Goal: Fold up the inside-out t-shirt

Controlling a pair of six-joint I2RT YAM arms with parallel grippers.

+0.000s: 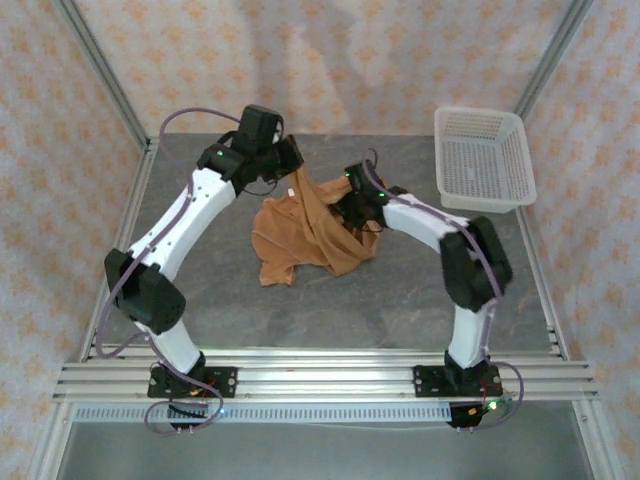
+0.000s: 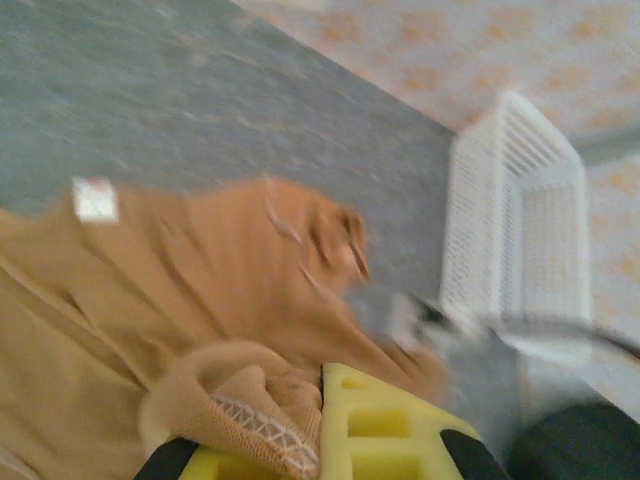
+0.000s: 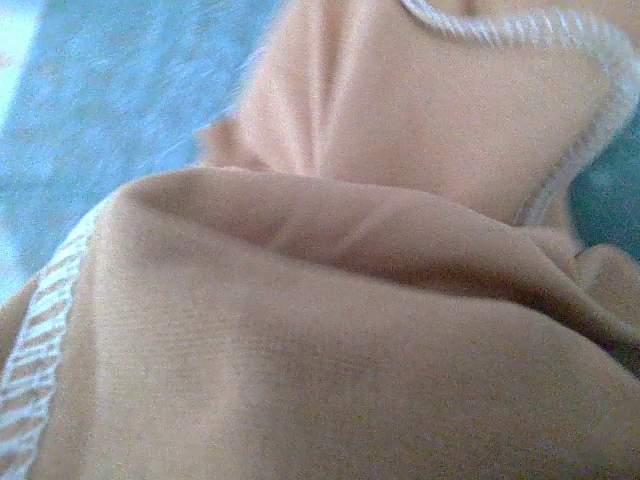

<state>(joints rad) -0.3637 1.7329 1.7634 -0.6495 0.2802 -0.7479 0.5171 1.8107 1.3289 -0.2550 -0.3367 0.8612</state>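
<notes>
The inside-out t-shirt [image 1: 300, 235] is a crumpled orange-tan heap at mid-table, pulled up at two points. My left gripper [image 1: 288, 165] is at its far top edge. In the left wrist view that gripper [image 2: 325, 375] is shut on a ribbed, white-stitched hem, with the shirt [image 2: 180, 290] hanging below and a small white label [image 2: 95, 198] at the left. My right gripper [image 1: 352, 205] is sunk into the shirt's right side. Cloth [image 3: 350, 330] drapes right over the right wrist camera and hides the fingers; a white-stitched seam [image 3: 30, 350] runs along the left.
A white mesh basket [image 1: 482, 155] stands at the table's far right corner, and it also appears in the left wrist view [image 2: 515, 230]. Grey tabletop [image 1: 300, 310] lies bare in front of the shirt. Aluminium frame rails [image 1: 320, 375] run along the near edge.
</notes>
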